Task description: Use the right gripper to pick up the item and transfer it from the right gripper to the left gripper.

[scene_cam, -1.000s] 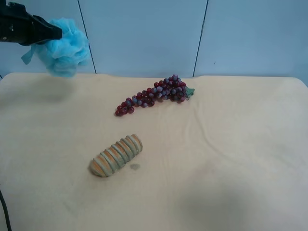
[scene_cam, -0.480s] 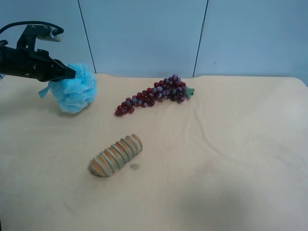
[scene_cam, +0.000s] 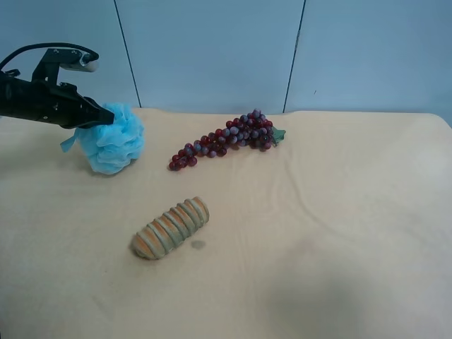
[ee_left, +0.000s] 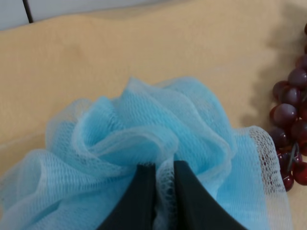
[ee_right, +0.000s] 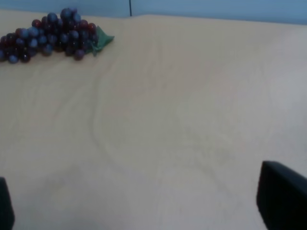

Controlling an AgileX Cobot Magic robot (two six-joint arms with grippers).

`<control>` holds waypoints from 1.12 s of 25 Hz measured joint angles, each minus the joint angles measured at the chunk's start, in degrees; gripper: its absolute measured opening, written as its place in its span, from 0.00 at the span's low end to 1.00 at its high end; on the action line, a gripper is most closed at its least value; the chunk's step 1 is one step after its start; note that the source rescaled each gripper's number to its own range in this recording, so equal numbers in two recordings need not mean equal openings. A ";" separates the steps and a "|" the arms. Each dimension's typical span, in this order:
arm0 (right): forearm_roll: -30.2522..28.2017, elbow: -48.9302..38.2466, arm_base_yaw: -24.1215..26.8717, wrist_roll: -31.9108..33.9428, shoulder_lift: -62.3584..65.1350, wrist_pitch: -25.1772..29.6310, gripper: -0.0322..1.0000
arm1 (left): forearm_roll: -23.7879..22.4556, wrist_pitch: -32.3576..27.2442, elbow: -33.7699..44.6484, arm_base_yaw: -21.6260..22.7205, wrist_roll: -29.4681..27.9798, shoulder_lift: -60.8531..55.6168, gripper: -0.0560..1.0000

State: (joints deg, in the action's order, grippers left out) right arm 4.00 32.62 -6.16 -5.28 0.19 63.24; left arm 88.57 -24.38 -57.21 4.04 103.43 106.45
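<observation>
No legible text or labels.

One bath pouf (scene_cam: 111, 147), one grape bunch (scene_cam: 224, 138), one ribbed loaf (scene_cam: 170, 227).

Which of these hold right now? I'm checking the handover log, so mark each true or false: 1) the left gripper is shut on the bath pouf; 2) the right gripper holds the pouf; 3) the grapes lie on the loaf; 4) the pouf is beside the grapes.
1) True: the left gripper pinches the blue bath pouf in its mesh.
2) False: the right gripper is open and holds nothing, with only bare table between its fingers.
3) False: the grapes and the loaf lie apart on the cloth.
4) True: the left wrist view shows grapes close beside the pouf.
</observation>
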 joint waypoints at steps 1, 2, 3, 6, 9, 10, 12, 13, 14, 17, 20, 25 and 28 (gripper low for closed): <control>0.00 0.00 0.00 0.00 0.00 0.00 1.00 | 0.00 -0.12 0.00 0.00 -0.36 0.00 0.06; 0.00 0.00 0.00 0.00 0.00 0.00 1.00 | 0.00 -0.17 0.00 0.00 -0.81 0.00 0.08; 0.00 0.00 0.00 0.00 0.00 0.00 1.00 | 0.00 -0.17 0.00 0.00 -1.25 0.00 0.11; 0.00 0.00 0.00 0.00 0.00 0.00 1.00 | 0.00 -0.30 0.00 0.00 -1.74 0.00 0.29; 0.00 0.00 0.00 0.00 0.00 0.00 1.00 | 0.05 -0.50 0.00 0.00 -2.32 0.00 0.59; 0.00 0.00 0.00 0.00 0.00 0.00 1.00 | 0.05 -0.55 0.00 0.00 -2.33 0.00 0.70; 0.00 0.00 0.00 0.00 0.00 0.00 1.00 | 0.05 -0.55 0.00 0.00 -2.77 0.00 0.87; 0.00 0.00 0.00 0.00 0.00 0.00 1.00 | 0.05 -0.55 0.00 0.00 -3.39 0.00 0.92; 0.00 0.00 0.00 0.00 0.00 0.00 1.00 | 0.05 -0.55 0.00 0.00 -4.09 0.00 0.96; 0.00 0.00 0.00 0.00 0.00 0.00 1.00 | 0.00 -0.55 0.00 0.00 -5.49 -0.59 0.99; 0.00 0.00 0.00 0.00 0.00 0.00 1.00 | -0.34 -0.55 0.00 0.00 -6.47 -2.51 1.00; 0.00 0.00 0.00 0.00 0.00 0.00 1.00 | -6.33 -0.60 0.00 0.00 -11.66 -8.49 1.00; 0.00 0.00 0.00 0.00 0.00 0.00 1.00 | -12.97 -0.60 0.00 0.00 -18.27 -12.96 1.00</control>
State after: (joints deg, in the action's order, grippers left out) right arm 4.00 32.62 -6.16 -5.28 0.19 63.24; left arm 75.60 -24.98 -57.21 4.04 85.17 93.49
